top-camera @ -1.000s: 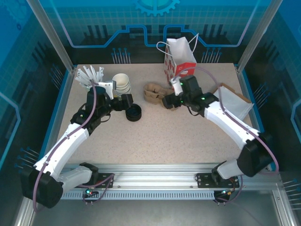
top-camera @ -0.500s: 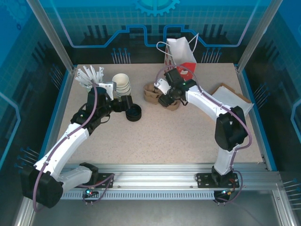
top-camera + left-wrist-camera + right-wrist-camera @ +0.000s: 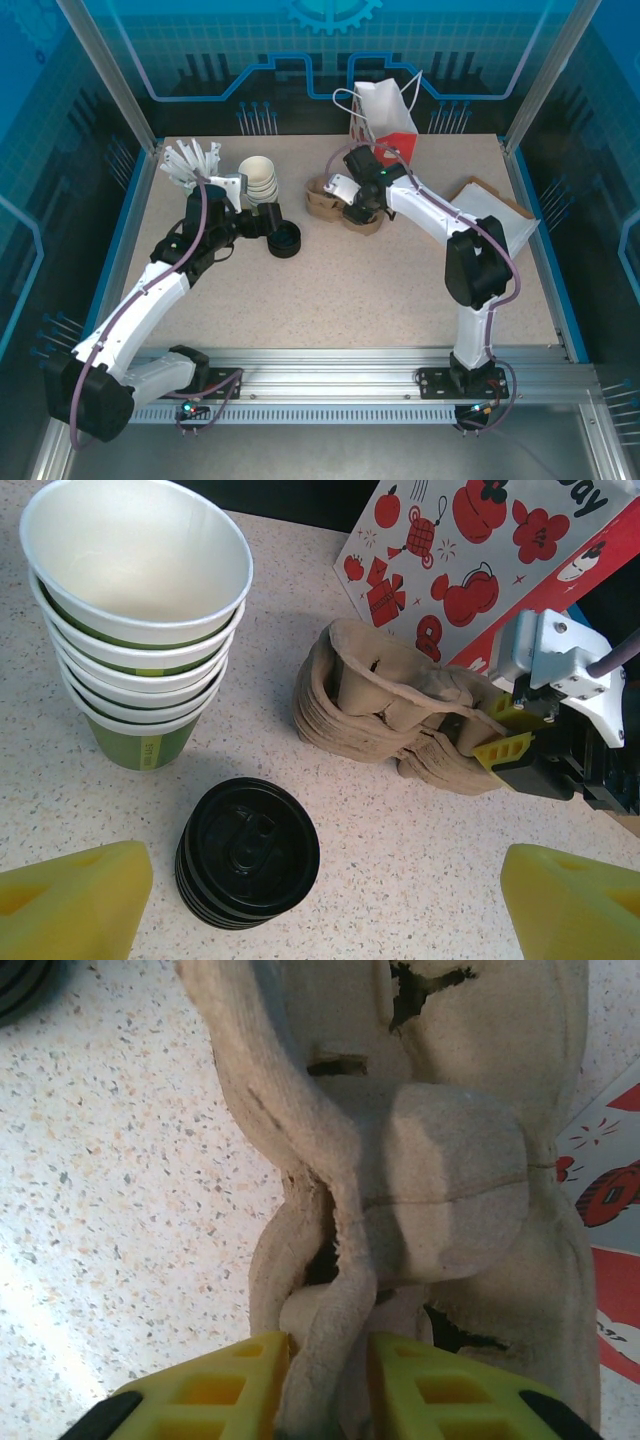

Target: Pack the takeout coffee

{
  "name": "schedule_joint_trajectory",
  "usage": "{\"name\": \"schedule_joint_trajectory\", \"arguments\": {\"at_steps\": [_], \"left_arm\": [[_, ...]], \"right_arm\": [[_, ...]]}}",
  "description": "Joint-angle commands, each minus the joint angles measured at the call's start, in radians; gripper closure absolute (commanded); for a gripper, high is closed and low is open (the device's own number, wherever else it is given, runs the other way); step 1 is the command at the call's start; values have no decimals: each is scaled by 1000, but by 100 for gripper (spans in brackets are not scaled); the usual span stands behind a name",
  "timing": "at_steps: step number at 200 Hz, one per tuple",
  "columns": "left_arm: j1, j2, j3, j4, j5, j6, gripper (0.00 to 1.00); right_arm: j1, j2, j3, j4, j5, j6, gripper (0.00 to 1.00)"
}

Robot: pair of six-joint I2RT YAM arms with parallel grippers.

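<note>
Item: takeout coffee. Its place cannot be told; its parts lie separate.
- Left gripper [image 3: 322, 895]: fingers released, spread wide, empty, high over the speckled table [image 3: 350, 300].
- Pile of black lids [image 3: 248, 848]: at 12 o'clock just beyond those fingers.
- Stack of olive-green cups [image 3: 140, 630]: cream inside, lidless, at 11 o'clock from the lids.
- Stack of pulp cup carriers [image 3: 390, 710]: at 2 o'clock from the lids; right gripper [image 3: 325, 1395] closing on a thin wall of the top carrier.
- Red-and-white gift bag [image 3: 470, 550]: upright behind the carriers.
Change: a second ago the right arm reached in from 3 o'clock; now its elbow is folded and its gripper sits on the carriers. Left arm unmoved.
</note>
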Motion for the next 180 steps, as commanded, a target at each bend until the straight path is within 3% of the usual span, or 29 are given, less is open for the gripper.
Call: {"name": "schedule_joint_trajectory", "arguments": {"at_steps": [1,96,133,180], "left_arm": [[-7,-22,-4,-4,-10,21,8],[-8,-24,-25,-2,-14,20,8],[-8,-24,-26,-1,-16,16,8],[-7,-27,-44,9,-57,-25,8]], "right_arm": [[-6,22,41,-33,36,-39,74],[21,41,37,0,77,-43,77],[25,19,30,-2,62,-25,67],[22,-75,9,7,-55,19,51]]}}
